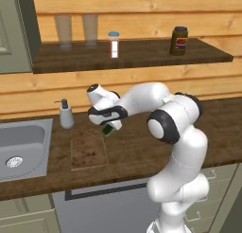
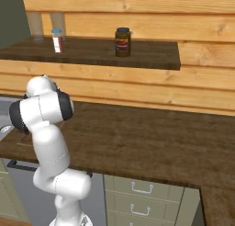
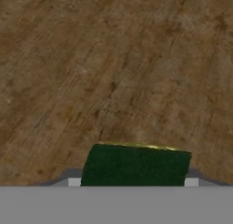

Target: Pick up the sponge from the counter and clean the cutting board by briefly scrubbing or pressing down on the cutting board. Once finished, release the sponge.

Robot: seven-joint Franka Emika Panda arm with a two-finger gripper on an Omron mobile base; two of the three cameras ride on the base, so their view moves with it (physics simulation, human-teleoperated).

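Gripper (image 1: 109, 129) pinched sponge (image 1: 109, 130) by its sides above cutting board's (image 1: 88, 149) back right corner; sponge probably soft, light.

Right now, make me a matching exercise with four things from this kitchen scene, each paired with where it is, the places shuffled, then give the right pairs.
Things:
1. small dark green sponge
2. mottled brown wooden cutting board
3. grey soap dispenser
4. dark brown jar

Places:
A. on the wall shelf
B. flat on the dark wood counter, right of the steel sink
C. held in the gripper, above the board's far right corner
D. standing at the sink's far right corner

Pairs: 1-C, 2-B, 3-D, 4-A
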